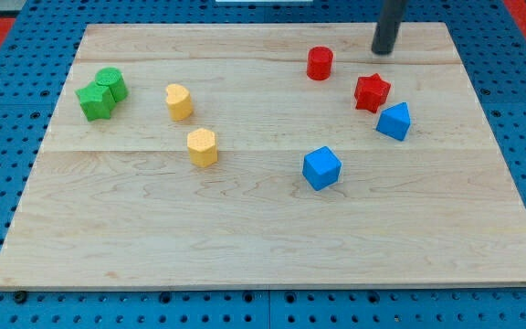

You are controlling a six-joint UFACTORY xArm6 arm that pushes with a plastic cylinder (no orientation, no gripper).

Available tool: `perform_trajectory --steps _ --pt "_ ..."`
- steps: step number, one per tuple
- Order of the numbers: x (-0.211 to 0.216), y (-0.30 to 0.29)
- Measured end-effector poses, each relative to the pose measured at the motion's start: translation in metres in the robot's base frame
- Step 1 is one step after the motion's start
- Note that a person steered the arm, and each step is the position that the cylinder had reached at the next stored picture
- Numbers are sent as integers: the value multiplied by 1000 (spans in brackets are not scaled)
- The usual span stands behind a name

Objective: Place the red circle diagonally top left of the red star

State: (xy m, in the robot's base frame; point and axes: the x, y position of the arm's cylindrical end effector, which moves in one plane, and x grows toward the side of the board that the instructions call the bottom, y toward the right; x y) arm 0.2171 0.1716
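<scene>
The red circle point(320, 63) stands near the view's top, right of centre. The red star point(372, 92) lies below and to the right of it, a short gap apart. My tip point(383, 50) is the lower end of a dark rod coming down from the view's top edge. It sits to the right of the red circle and above the red star, touching neither.
A blue block point(394, 121) lies just below right of the red star, a blue cube point(321, 168) further down. A yellow heart point(179, 101) and a yellow block point(202, 147) sit left of centre. Two green blocks point(101, 93) touch at the far left. The wooden board point(245, 247) rests on a blue pegboard.
</scene>
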Motion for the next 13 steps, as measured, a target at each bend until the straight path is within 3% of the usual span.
perform_trajectory --steps 2,4,5,6,7,8,9,10,12,13 --pt "-7 -142" --pt "103 -116" --pt "67 -88" --pt "58 -112" --pt "53 -193" --pt "2 -189" --pt "-8 -115" --pt "-8 -83" --pt "23 -79" --pt "9 -103"
